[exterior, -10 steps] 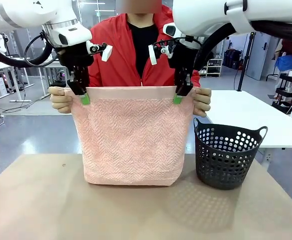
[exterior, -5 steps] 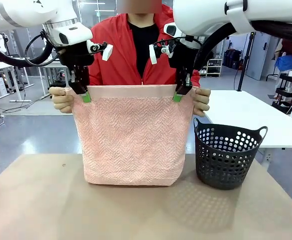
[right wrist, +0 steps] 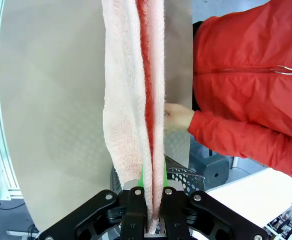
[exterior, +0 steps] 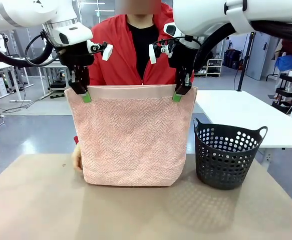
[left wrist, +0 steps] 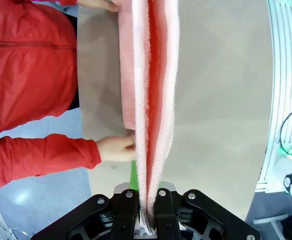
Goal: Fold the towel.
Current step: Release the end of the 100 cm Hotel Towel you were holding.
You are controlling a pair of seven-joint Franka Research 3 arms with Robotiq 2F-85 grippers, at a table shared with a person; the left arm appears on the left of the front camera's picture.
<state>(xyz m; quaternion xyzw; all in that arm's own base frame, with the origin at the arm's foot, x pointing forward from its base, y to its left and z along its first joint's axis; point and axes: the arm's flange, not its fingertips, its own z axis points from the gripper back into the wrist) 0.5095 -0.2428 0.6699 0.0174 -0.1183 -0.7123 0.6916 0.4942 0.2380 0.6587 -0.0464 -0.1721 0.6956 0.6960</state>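
Note:
The pale pink towel [exterior: 130, 135] hangs doubled over the table, its smooth hem band on top and its lower edge touching the tabletop. My left gripper [exterior: 84, 95] is shut on the top left corner, my right gripper [exterior: 178, 95] shut on the top right corner. In the left wrist view the towel [left wrist: 151, 100] runs away from the closed fingers; the right wrist view has the towel [right wrist: 135, 100] likewise clamped. The person's hands have dropped to the lower corners: one hand [exterior: 77, 159] shows beside the bottom left, also seen as a hand [left wrist: 116, 148] and a hand [right wrist: 178, 117].
A black perforated basket [exterior: 228, 155] stands on the brown table [exterior: 146, 215] right of the towel, close to its edge. The person in a red jacket [exterior: 120, 50] stands behind the towel. A white table [exterior: 246, 115] lies behind on the right.
The person let go of the towel's top corners and lowered both hands to its bottom edge. Both my grippers closed on the top corners and now hold the towel.

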